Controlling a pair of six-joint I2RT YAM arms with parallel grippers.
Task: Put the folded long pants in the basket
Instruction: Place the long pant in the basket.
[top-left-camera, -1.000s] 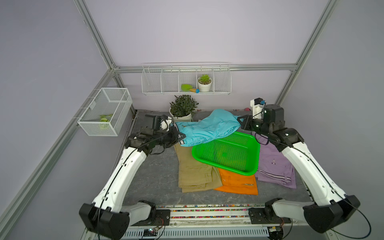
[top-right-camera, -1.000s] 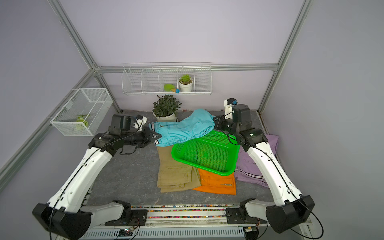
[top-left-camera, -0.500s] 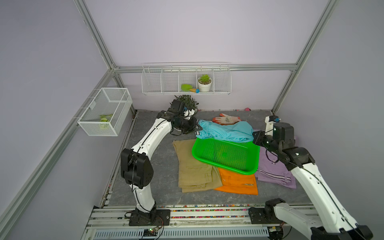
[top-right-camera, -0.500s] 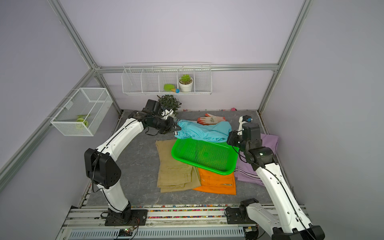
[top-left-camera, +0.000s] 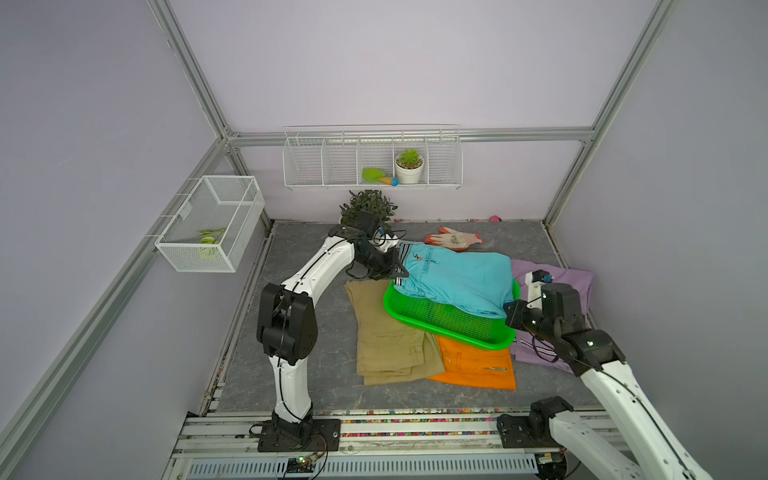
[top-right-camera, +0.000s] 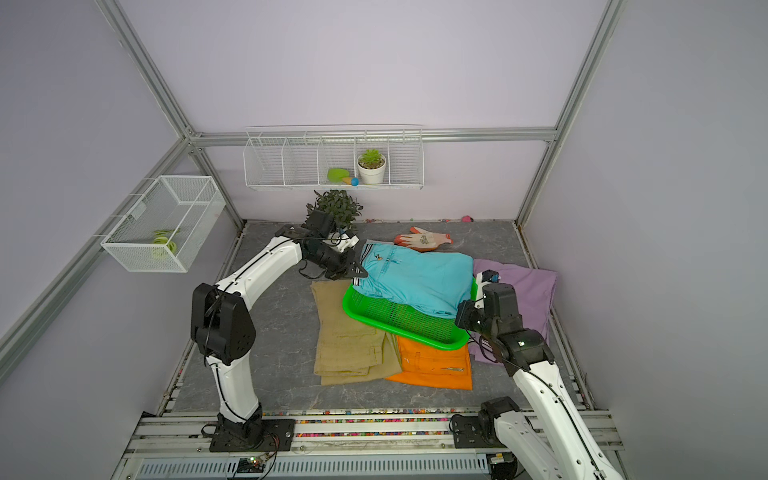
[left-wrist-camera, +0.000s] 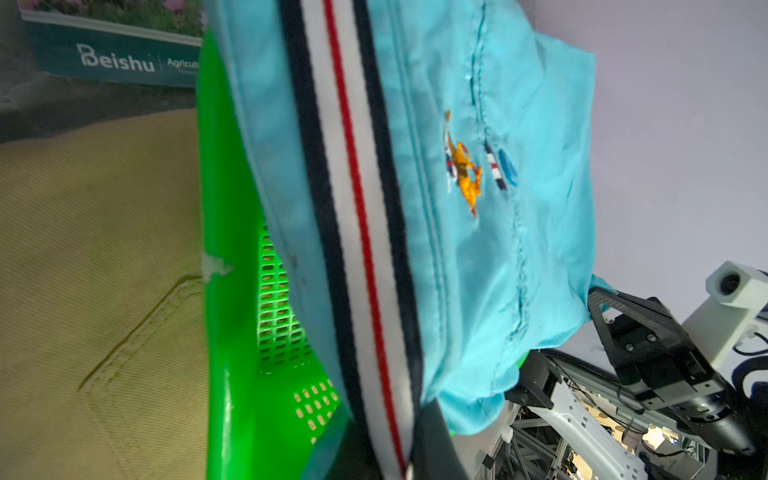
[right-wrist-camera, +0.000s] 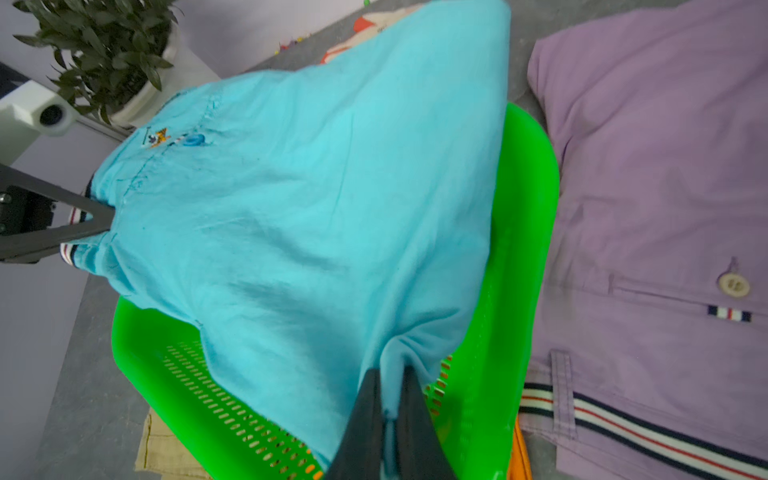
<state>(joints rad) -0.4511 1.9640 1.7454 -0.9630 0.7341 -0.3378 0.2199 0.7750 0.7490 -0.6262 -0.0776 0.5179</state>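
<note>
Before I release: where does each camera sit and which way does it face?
Both top views: high in front, facing down and rearward; both arms.
Left wrist: rides left arm, looks along teal folded cloth pants over bright green perforated plastic basket to right gripper.
Right wrist: rides right arm, faces left gripper past own fingers.
Wrist views share pants, basket.

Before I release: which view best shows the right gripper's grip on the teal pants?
The right wrist view: the right gripper is shut on the teal pants, close up. Both top views show it small, with its tips hidden. The left wrist view shows it only far off, at the cloth's far corner.
</note>
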